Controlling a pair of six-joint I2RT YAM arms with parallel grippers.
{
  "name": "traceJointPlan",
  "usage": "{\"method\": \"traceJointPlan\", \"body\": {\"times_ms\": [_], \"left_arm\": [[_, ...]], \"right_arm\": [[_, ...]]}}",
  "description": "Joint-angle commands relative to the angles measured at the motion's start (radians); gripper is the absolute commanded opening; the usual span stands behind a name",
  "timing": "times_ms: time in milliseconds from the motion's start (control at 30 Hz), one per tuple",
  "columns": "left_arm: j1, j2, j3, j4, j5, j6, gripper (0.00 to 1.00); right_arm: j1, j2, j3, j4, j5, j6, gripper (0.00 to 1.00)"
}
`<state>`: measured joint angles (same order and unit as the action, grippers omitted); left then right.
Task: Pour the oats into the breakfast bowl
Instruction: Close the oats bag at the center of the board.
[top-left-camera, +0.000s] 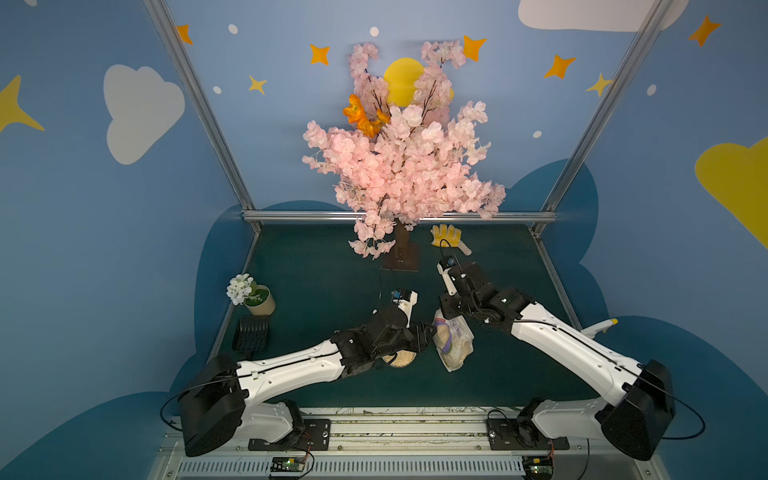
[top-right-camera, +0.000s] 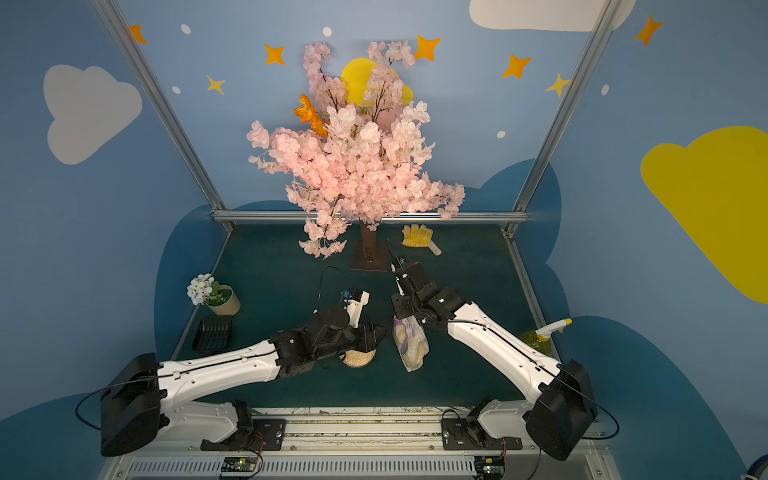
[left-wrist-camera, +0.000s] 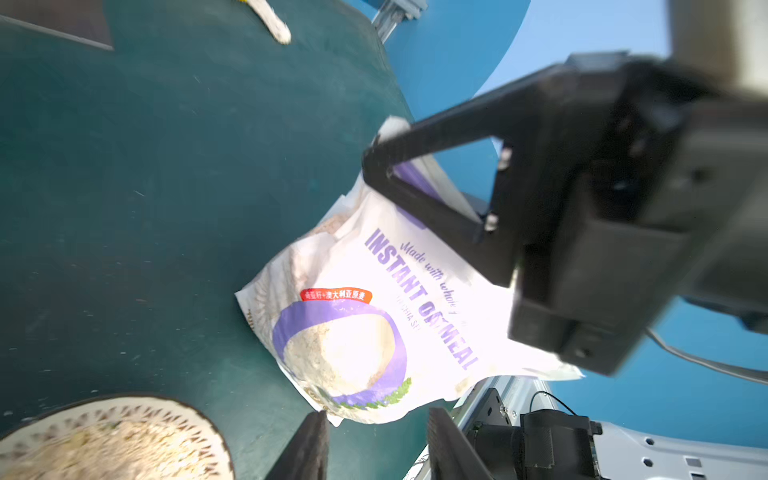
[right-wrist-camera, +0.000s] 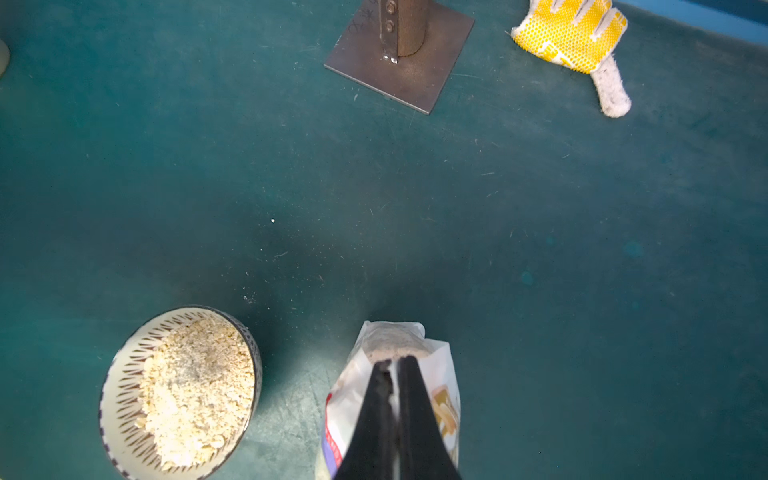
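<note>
Right fingers (right-wrist-camera: 380, 399) clamp oats bag (left-wrist-camera: 365, 324) top; left fingers (left-wrist-camera: 309, 449) parted, empty; breakfast bowl (right-wrist-camera: 122, 374) full.

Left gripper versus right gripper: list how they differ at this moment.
The left gripper has its jaws apart with nothing between them; the right gripper is shut on the oats bag near its top. The left gripper points sideways towards the bag, next to the breakfast bowl; the right gripper reaches onto the bag from above. Both are black.
</note>
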<state>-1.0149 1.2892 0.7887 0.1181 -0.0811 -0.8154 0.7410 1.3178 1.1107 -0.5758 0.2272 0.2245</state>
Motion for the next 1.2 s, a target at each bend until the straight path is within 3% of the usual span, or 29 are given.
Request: {"method": "traceJointPlan", "body": {"times_ms": [0, 67, 100, 167, 200, 233, 267, 333, 433, 500, 600, 733, 833, 1033, 1167], "left_arm": [[0.0, -0.071, -0.017, -0.087, -0.073, 0.072, 0.47], [0.002, -0.113, -0.017, -0.134, -0.115, 0.104, 0.52], [0.003, -0.141, -0.018, -0.155, -0.14, 0.125, 0.56], [0.01, -0.198, -0.027, -0.184, -0.185, 0.183, 0.71], [0.015, -0.235, -0.031, -0.197, -0.205, 0.213, 0.79], [0.026, -0.266, -0.034, -0.213, -0.222, 0.247, 0.85], [0.041, -0.3, -0.03, -0.238, -0.243, 0.278, 0.92], [0.085, -0.362, -0.018, -0.305, -0.285, 0.343, 1.0], [0.197, -0.452, -0.005, -0.39, -0.323, 0.402, 1.0], [0.291, -0.504, -0.009, -0.413, -0.291, 0.406, 1.0], [0.379, -0.555, -0.027, -0.389, -0.189, 0.404, 1.0], [0.392, -0.54, -0.031, -0.4, -0.119, 0.362, 1.0], [0.392, -0.521, -0.048, -0.422, -0.101, 0.301, 1.0], [0.392, -0.571, -0.121, -0.475, -0.142, 0.222, 1.0], [0.392, -0.602, -0.149, -0.481, -0.134, 0.206, 0.99]], "right_arm": [[-0.005, -0.02, 0.022, 0.013, -0.001, -0.003, 0.0], [-0.006, -0.032, 0.022, 0.024, -0.004, 0.0, 0.0], [-0.005, -0.036, 0.029, 0.017, -0.002, 0.005, 0.11], [-0.005, -0.061, 0.034, 0.007, -0.017, -0.015, 0.59], [-0.004, -0.082, 0.034, 0.008, -0.023, -0.027, 0.78], [-0.005, -0.1, 0.03, 0.012, -0.02, -0.029, 0.87], [-0.005, -0.133, 0.017, 0.025, -0.007, -0.029, 0.9], [-0.005, -0.208, -0.031, 0.071, 0.075, 0.005, 0.92], [-0.013, -0.339, -0.144, 0.213, 0.199, -0.012, 0.92], [-0.026, -0.409, -0.19, 0.297, 0.209, -0.034, 0.93], [-0.057, -0.439, -0.181, 0.258, 0.121, -0.029, 0.94], [-0.055, -0.401, -0.148, 0.092, -0.09, -0.045, 0.93], [-0.018, -0.374, -0.113, -0.037, -0.153, -0.047, 0.93], [0.079, -0.327, -0.03, -0.227, -0.062, -0.061, 0.93], [0.099, -0.263, 0.026, -0.308, 0.037, -0.061, 0.84]]}}
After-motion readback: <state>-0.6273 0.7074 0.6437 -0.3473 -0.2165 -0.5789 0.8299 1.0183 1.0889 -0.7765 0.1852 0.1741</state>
